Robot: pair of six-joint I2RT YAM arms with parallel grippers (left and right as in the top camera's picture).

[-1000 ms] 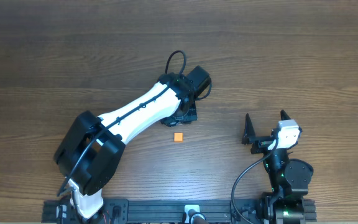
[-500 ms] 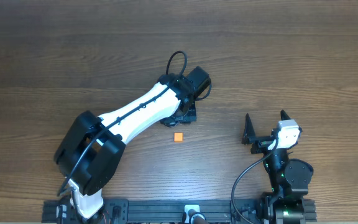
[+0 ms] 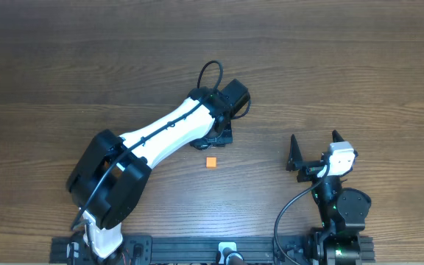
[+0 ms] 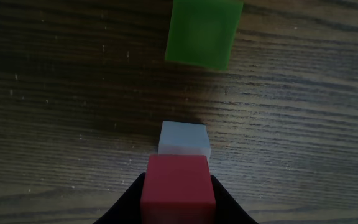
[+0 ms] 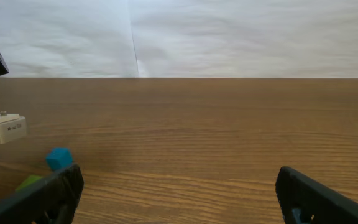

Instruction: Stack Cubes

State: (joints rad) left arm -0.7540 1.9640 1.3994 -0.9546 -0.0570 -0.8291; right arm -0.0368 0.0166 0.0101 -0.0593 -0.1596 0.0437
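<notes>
My left gripper (image 4: 178, 198) is shut on a red cube (image 4: 178, 185), held just above the wooden table. Right beyond it, a white cube (image 4: 184, 138) rests on the table, partly covered by the red one. A green cube (image 4: 202, 31) lies farther off. In the top view the left gripper (image 3: 216, 138) is at the table's middle, and a small orange cube (image 3: 211, 163) lies just in front of it. My right gripper (image 3: 313, 149) stands open and holds nothing at the right. Its wrist view shows a blue cube (image 5: 59, 158) and the green cube (image 5: 27, 182).
The wooden table (image 3: 359, 66) has wide bare room at the back, left and right. A pale wall (image 5: 229, 37) stands beyond the table's far edge. The left arm's white link (image 3: 164, 132) slants across the left-centre.
The left arm's lower links have shifted very slightly. Both grippers and the cubes stay where they were.
</notes>
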